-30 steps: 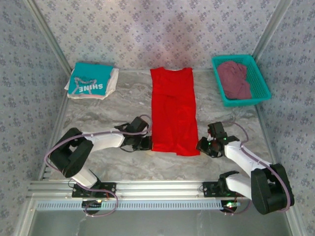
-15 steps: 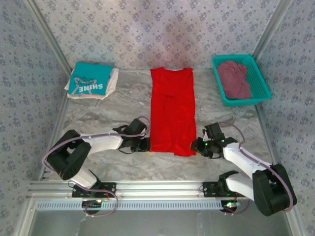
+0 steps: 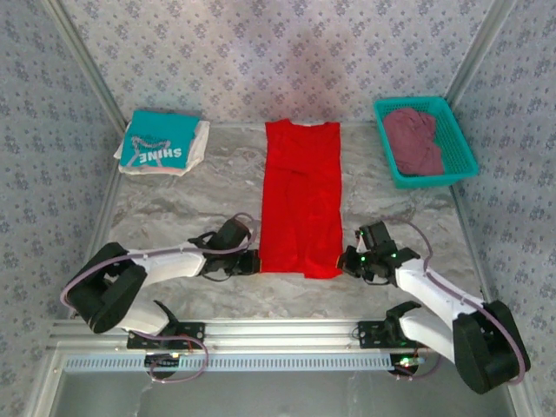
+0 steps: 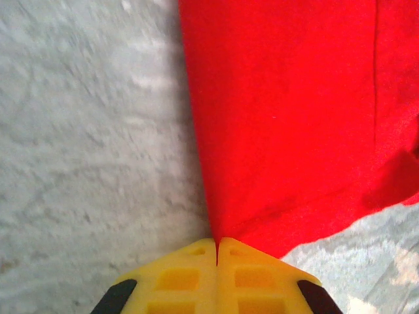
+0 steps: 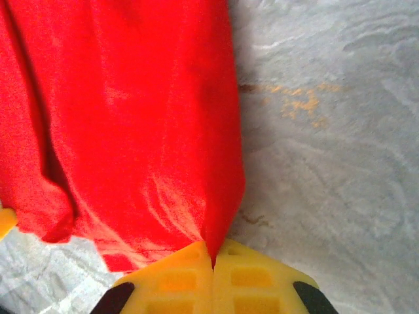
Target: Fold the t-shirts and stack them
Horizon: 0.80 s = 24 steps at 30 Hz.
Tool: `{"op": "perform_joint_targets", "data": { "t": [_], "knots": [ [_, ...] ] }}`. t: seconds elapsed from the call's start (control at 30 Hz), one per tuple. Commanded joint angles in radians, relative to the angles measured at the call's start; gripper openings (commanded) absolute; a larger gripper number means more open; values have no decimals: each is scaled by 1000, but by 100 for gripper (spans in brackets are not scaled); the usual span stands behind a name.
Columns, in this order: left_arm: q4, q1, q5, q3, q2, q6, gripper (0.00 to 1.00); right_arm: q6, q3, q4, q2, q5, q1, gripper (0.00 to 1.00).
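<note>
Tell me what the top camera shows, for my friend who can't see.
The left gripper and right gripper each pinch a near corner of a red t-shirt lying flat on the table. A teal shirt folded on a white shirt sits far left; a maroon shirt lies in a green basket far right.

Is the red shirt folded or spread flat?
Partly folded: the red t-shirt lies as a long narrow strip, no sleeves sticking out.

The teal t-shirt (image 3: 159,145) reads "SHINE" in white, upside down.
</note>
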Motion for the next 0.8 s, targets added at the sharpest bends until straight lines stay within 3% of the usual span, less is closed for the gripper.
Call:
{"op": "perform_joint_targets", "data": {
  "t": [0.0, 0.17, 0.33, 0.57, 0.77],
  "knots": [
    [-22, -46, 5, -49, -33, -28, 0, 39, -46, -74, -70, 2, 46, 0],
    [-45, -107, -13, -112, -132, -106, 0, 125, -110, -125, -204, 14, 102, 0],
    [-222, -103, -82, 5, -253, -25, 0, 152, -45, -159, -256, 30, 108, 0],
    [-249, 45, -24, 209, -130, 102, 0, -24, 180, -100, -12, 66, 53, 0],
    [-228, 198, 47, 356, 1, 191, 0, -60, 337, -20, 169, 88, -26, 0]
  ]
}}
